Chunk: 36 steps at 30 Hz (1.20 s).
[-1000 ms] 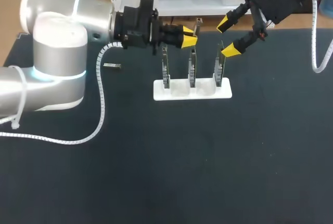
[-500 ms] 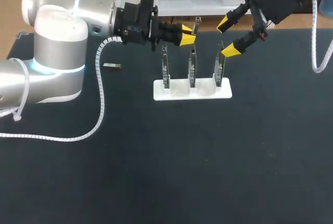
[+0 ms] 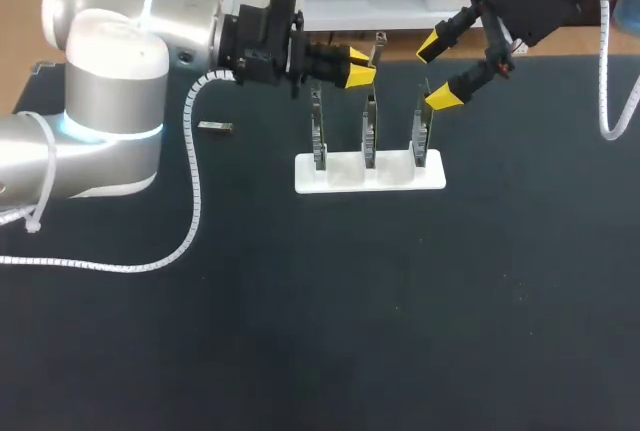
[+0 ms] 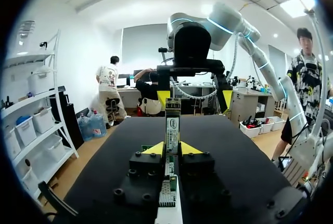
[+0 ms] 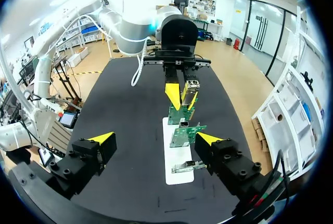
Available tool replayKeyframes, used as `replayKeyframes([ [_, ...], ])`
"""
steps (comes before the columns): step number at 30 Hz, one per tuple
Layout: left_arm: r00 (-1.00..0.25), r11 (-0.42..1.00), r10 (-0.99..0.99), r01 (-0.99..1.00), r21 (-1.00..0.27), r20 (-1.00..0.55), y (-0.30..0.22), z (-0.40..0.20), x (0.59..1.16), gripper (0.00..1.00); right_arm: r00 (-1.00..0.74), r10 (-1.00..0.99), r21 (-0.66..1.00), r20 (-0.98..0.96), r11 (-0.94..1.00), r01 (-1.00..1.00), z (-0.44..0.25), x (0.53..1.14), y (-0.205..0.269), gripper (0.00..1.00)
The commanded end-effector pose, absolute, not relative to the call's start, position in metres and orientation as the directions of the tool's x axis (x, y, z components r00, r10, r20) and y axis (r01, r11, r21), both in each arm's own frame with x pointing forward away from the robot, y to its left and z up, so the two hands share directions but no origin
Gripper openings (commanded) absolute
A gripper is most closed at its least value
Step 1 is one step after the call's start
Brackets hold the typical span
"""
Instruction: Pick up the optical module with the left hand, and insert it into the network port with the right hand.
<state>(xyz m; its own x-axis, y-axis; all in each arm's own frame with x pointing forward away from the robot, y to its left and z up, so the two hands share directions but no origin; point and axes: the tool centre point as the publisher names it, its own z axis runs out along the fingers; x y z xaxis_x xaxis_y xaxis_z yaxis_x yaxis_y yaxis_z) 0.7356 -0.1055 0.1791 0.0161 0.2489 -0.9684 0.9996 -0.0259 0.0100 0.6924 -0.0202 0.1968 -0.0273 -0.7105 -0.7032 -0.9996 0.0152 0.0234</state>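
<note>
My left gripper (image 3: 362,65) is shut on the optical module (image 3: 379,49), a slim metal piece that juts out past its yellow tips above the far end of the stand. In the left wrist view the optical module (image 4: 172,128) stands between the gripper's (image 4: 172,149) fingers. My right gripper (image 3: 435,73) hangs wide open just right of it, over the stand's right board (image 3: 422,136). In the right wrist view, my right gripper (image 5: 156,139) faces the left gripper (image 5: 182,95) and the module (image 5: 191,84). Below lie the boards (image 5: 184,133) and a metal port cage (image 5: 186,167).
A white stand (image 3: 370,179) holds three upright circuit boards at the table's far middle. A small metal part (image 3: 215,127) lies on the black mat left of it. My left arm's white cable (image 3: 190,211) trails over the mat.
My left arm has shifted a little toward the table's far edge with the module in its grip, then held still. The right gripper has stayed in place, open.
</note>
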Motion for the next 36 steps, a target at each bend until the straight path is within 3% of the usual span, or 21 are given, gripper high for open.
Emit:
replayKeyframes([
  [1, 0.017, -0.029, 0.249, 1.0, 0.01, -0.968, -0.105, 0.179, 0.737, 0.0, -0.026, -0.709, 0.024, -0.705, 0.013, -1.0, 0.196, 0.693, -0.02, 1.0],
  [36, -0.001, 0.054, 0.115, 0.999, 0.006, -0.993, -0.113, 0.182, 0.749, 0.0, -0.026, -0.709, 0.024, -0.705, 0.013, -1.0, 0.196, 0.693, -0.02, 1.0],
])
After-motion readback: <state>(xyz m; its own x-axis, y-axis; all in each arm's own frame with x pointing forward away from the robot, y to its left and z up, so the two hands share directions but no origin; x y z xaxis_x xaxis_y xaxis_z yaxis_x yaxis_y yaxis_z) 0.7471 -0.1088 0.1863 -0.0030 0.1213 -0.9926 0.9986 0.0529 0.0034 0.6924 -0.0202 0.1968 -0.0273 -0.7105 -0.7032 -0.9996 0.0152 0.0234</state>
